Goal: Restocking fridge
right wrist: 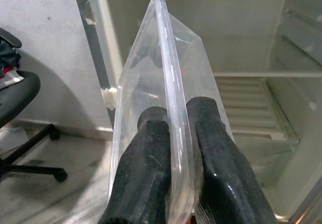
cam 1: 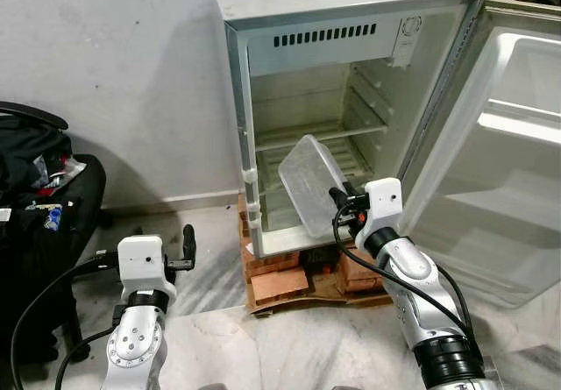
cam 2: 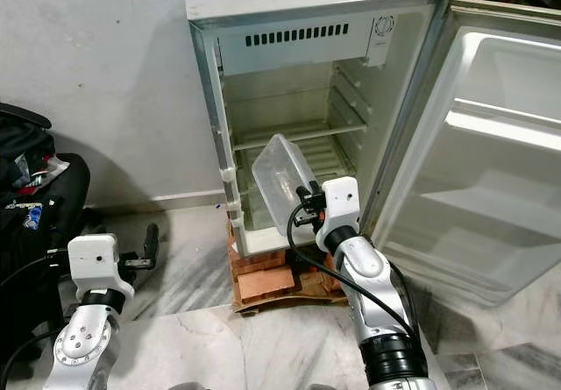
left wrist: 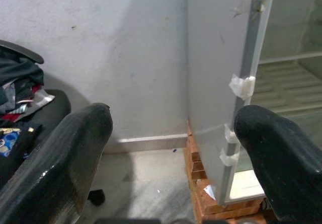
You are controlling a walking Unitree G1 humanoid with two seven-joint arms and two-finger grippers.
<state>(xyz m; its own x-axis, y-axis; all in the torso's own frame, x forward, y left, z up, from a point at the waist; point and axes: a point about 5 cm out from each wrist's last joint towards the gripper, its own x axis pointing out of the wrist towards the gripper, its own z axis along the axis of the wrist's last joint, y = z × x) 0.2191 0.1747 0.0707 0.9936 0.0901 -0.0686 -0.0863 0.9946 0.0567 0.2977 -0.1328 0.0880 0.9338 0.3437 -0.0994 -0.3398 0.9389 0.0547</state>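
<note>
The right end effector (right wrist: 173, 148) is pinching the rim of a clear rectangular plastic container (cam 1: 311, 182), one black finger (right wrist: 143, 168) pressing on each side of the thin wall. The container is hanging tilted, its far end raised, in front of the lower compartment of the small grey single-door fridge (cam 1: 263, 4), just below the white wire shelf (cam 1: 320, 134). It is sitting at the mouth of the opening, and whether it is touching the fridge floor cannot be told.

The fridge door (cam 1: 517, 145) is standing wide open on the robot's right, showing its white moulded inner lining. The fridge is resting on a low stack of red bricks (cam 1: 276, 280) over the marbled floor (cam 1: 289, 346).

The left end effector (left wrist: 173, 148) is hovering low beside the fridge's left wall, its two fingers spread wide apart and gripping nothing. Behind it, a black office chair (cam 1: 53, 197) is carrying a heap of dark clothes, near the grey plaster wall (cam 1: 114, 74).
</note>
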